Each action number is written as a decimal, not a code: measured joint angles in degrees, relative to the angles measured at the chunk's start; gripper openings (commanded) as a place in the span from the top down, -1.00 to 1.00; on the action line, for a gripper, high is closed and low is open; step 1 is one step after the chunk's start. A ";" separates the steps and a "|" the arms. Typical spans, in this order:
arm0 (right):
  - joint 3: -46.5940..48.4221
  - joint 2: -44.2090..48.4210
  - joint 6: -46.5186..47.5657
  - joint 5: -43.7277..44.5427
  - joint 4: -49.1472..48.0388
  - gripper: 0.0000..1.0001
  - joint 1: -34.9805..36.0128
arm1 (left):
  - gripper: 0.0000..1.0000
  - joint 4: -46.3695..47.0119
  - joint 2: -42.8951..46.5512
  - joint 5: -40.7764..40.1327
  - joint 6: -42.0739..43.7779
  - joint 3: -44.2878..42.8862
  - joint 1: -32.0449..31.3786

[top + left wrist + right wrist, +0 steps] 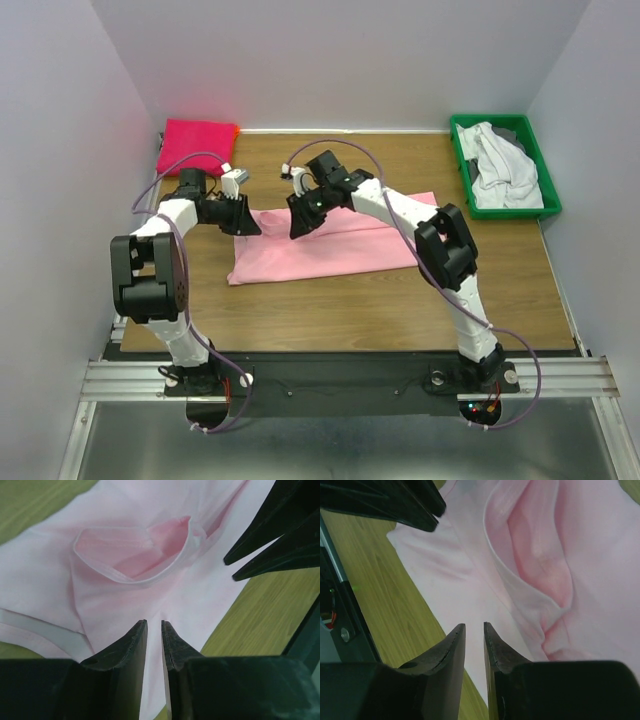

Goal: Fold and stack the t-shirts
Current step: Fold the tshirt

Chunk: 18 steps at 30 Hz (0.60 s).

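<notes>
Judging by the layout, the job is early-to-mid stage. One red shirt (196, 146) sits folded as a neat square at the back-left corner of the bench (400, 310), prob. the start of the stack, so that one looks done. A pink shirt (340, 242) lies mid-bench, spread as a long band w/ the collar end toward the left. It looks part-folded lengthwise at most, not yet a compact square, and it's well apart from the red one, so nothing is stacked. The collar opening shows clearly in the left wrist view, w/ soft creases around it. The left gripper (244, 222) is low at the pink shirt's left end, just by the collar; the right gripper (303, 222) is low on the shirt's back edge, near the left one. Both have jaws almost pressed together, only a thin slit btwn them. No cloth is visibly caught in either slit, though I can't tell for sure whether they nip the fabric underneath. At back right a green bin (545, 170) holds a heap of white/grey shirts (498, 170), crumpled and unfolded; can't tell how many. Left to do, as I read it: finish folding pink, set it on red, then take each item from the bin, flatten, fold, stack.
</notes>
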State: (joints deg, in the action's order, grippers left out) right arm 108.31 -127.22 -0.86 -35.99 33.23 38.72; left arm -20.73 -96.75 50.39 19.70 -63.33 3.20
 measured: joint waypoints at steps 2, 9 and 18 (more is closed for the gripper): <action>1.70 -2.27 -0.74 -0.26 -0.92 0.49 0.81 | 0.52 0.48 -1.57 0.61 -0.83 0.11 0.00; 3.52 -7.02 -2.47 4.04 -2.19 0.56 0.70 | 0.51 3.23 -7.54 1.68 -2.89 -1.03 0.00; 3.26 -8.85 -6.56 7.06 -4.39 0.56 -1.97 | 0.67 8.35 -15.32 -1.27 -7.91 -3.67 0.00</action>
State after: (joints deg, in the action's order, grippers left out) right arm 111.57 -136.07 -7.42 -28.93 28.84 36.75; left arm -12.38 -112.07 49.12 11.79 -67.00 3.20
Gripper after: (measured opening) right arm 0.219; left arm 0.170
